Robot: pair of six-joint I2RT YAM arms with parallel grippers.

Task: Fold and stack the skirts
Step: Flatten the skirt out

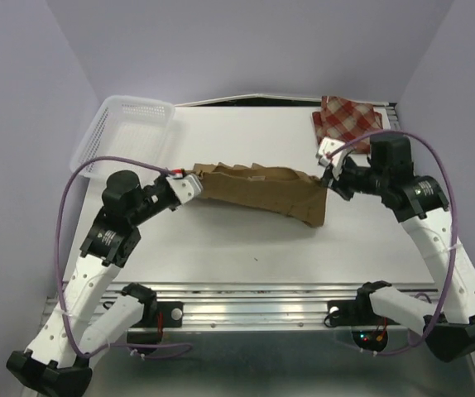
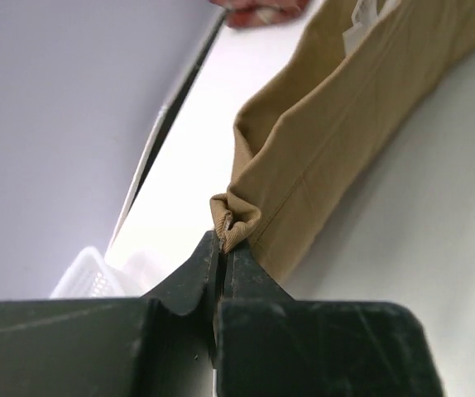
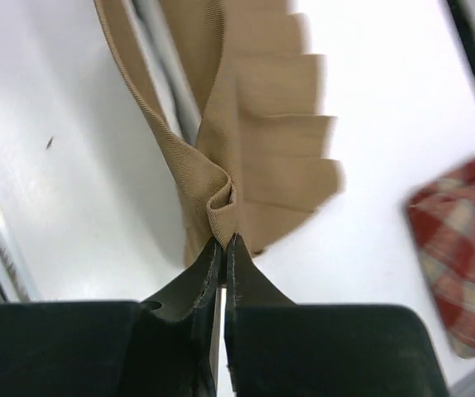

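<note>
**Both ends pinched, tan skirt strung out**

Our left end effector [image 1: 196, 182] is clamped shut on one corner of the tan skirt [image 1: 262, 194], and our right end effector [image 1: 328, 177] is shut on the other end. The cloth stretches between them over the middle of the table [image 1: 246, 256], not yet folded. The plaid skirt [image 1: 349, 121] looks folded at the far right. Folding and stacking remain, we reckon. Both arms reach forward, elbows bent outward.

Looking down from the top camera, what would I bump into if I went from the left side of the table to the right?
white basket → left hand, pinching the cloth → brown skirt → right hand, pinching the other end
</note>
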